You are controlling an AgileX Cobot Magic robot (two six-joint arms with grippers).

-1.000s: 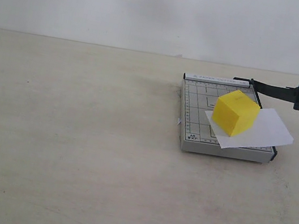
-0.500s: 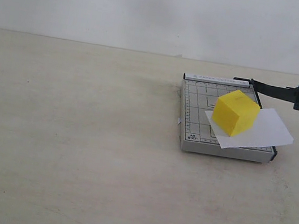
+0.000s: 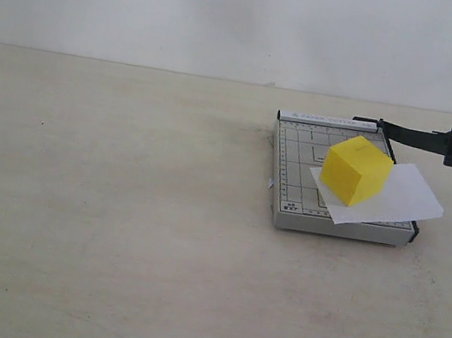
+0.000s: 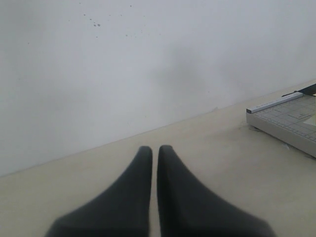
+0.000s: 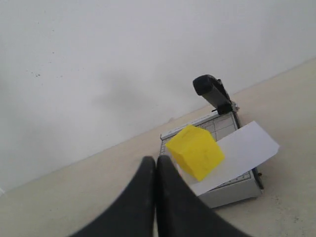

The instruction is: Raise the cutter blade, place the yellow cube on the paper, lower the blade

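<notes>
Sitting squarely on the paper (image 3: 407,199), the yellow cube (image 3: 356,171) is at about three o'clock of the exterior view's middle, one corner turned toward the camera. That white sheet lies across the grey gridded base (image 3: 297,159) and juts past the base's edge toward four o'clock. Look at the cutter blade (image 3: 439,142): it's up, lifted off the base, its thin lever running from the hinge at the base's far corner out toward three o'clock, with the thick handle end reaching the picture's edge.

The left hand (image 4: 154,148) hovers over bare surface (image 3: 116,203), fingers drawn narrow with only a sliver of light between them and nothing held. The base's corner is well off to its side. The right hand (image 5: 156,159) has its fingers pressed together, empty too, pointed at the cube and paper from a short way back.
</notes>
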